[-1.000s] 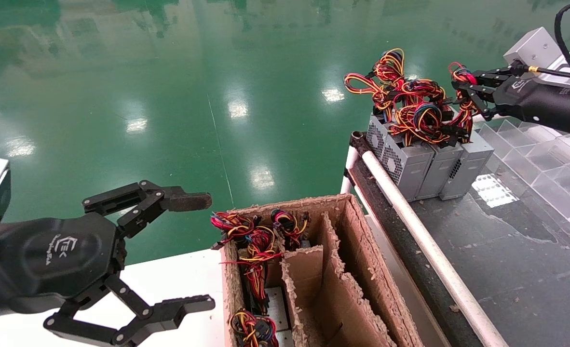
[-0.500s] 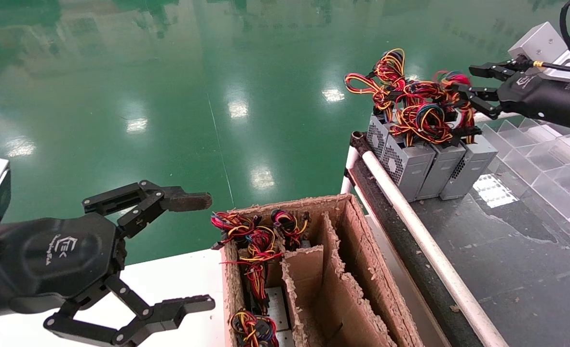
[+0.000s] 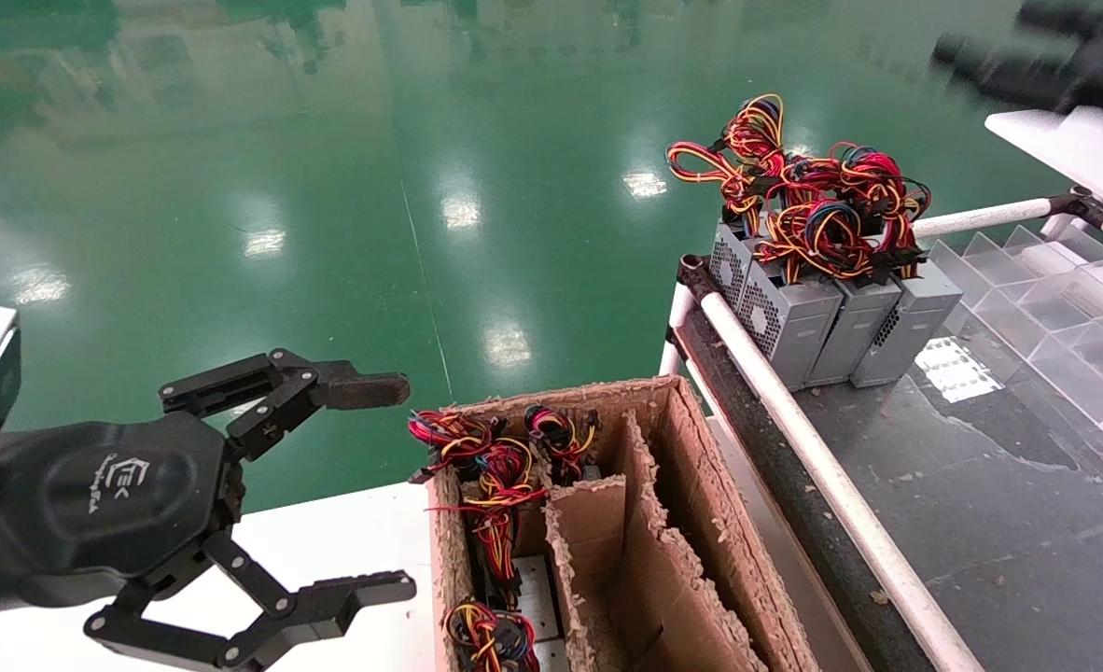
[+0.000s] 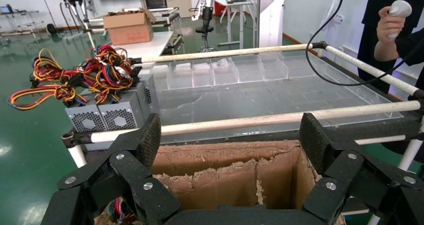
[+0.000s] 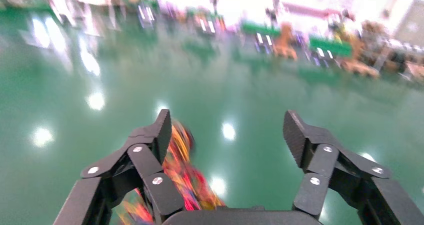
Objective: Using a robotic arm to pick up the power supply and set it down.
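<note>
While our left gripper [image 3: 379, 485] waits nearest us with jaws spread wide and empty over the white table [image 3: 346, 532], we list outward: a cardboard box [image 3: 691, 485] with dividers, holding wire bundles [image 3: 486, 467]; a white rail [image 3: 794, 420] edging the dark work surface [image 3: 981, 504]; the power supply [image 3: 911, 322], upright and outermost of four grey units, wires [image 3: 822, 201] piled on top; clear trays [image 3: 1055, 299] beside; farthest, our right gripper [image 5: 227, 130], wide open, holding nothing, raised well above the units.
</note>
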`<state>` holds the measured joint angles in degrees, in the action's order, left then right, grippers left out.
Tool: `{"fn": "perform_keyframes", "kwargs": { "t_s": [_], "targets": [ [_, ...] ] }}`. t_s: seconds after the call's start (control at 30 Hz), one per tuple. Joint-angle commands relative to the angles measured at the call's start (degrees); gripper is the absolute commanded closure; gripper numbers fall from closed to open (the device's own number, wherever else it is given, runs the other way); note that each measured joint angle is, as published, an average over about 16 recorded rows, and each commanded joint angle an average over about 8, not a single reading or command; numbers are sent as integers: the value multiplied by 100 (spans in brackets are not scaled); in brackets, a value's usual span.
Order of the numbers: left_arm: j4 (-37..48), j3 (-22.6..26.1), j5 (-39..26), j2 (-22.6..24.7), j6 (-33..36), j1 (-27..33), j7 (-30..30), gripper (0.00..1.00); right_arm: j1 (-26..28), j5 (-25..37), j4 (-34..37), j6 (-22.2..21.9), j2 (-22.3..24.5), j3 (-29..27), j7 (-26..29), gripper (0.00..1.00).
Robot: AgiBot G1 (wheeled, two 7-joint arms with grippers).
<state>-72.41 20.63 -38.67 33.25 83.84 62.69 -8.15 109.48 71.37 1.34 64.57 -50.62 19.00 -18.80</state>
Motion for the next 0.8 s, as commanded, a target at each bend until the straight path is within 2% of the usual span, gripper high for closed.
{"fn": "perform_keyframes", "kwargs": {
  "t_s": [0.03, 0.8],
  "targets": [
    [0, 0, 0, 0, 0, 0, 0, 0, 69, -184, 63, 208, 86, -133, 225, 0],
    [2, 1, 1, -1, -1, 0, 1, 0, -1749, -1258, -2770, 964, 657, -217, 1312, 0]
  ]
}}
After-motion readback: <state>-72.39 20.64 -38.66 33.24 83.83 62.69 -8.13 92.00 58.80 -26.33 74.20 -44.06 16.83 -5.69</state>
